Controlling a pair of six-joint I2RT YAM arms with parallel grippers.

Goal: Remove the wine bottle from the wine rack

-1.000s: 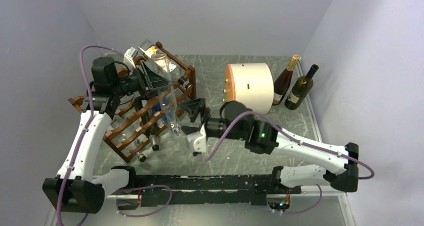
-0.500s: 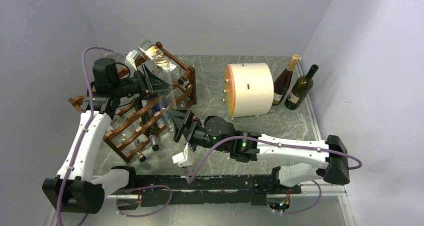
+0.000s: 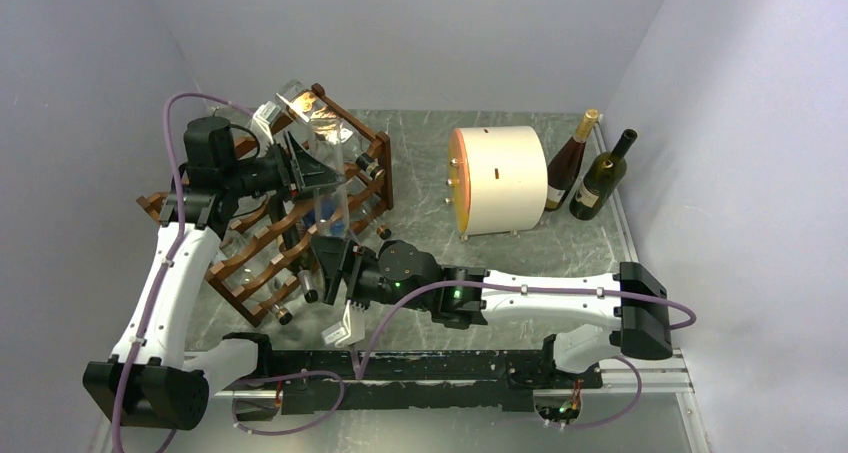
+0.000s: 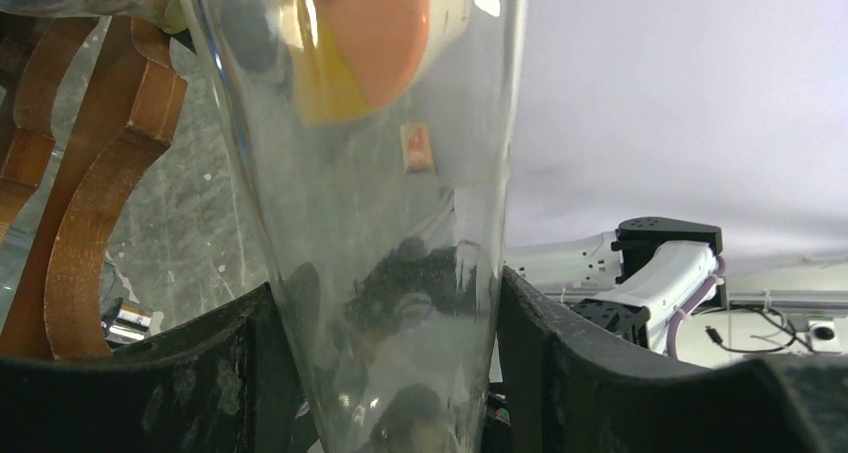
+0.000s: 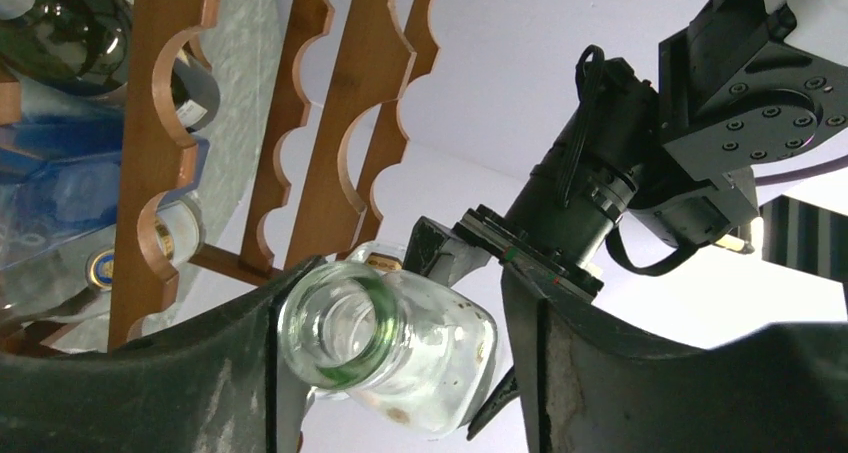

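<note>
The reddish-brown wine rack (image 3: 262, 245) stands at the left of the table; its scalloped rails show in the right wrist view (image 5: 160, 123) and the left wrist view (image 4: 90, 203). My left gripper (image 3: 305, 168) is shut on the body of a clear glass wine bottle (image 3: 333, 208), held tilted above the rack with its neck pointing down toward me. In the left wrist view the bottle (image 4: 380, 173) fills my left gripper (image 4: 385, 288). My right gripper (image 3: 335, 263) is open around the bottle's neck. The bottle's mouth (image 5: 340, 333) sits inside my right gripper (image 5: 395, 303), against the left finger.
Other bottles lie in the rack, among them a dark one (image 5: 60, 33) and a blue one (image 5: 60, 193). A cream drum (image 3: 500, 178) stands mid-table. Two dark bottles (image 3: 568, 163) (image 3: 603, 178) stand at the back right by the wall.
My right arm has swung left and brought its open gripper around the clear bottle's neck. My left gripper still holds the bottle, nearly in place.
</note>
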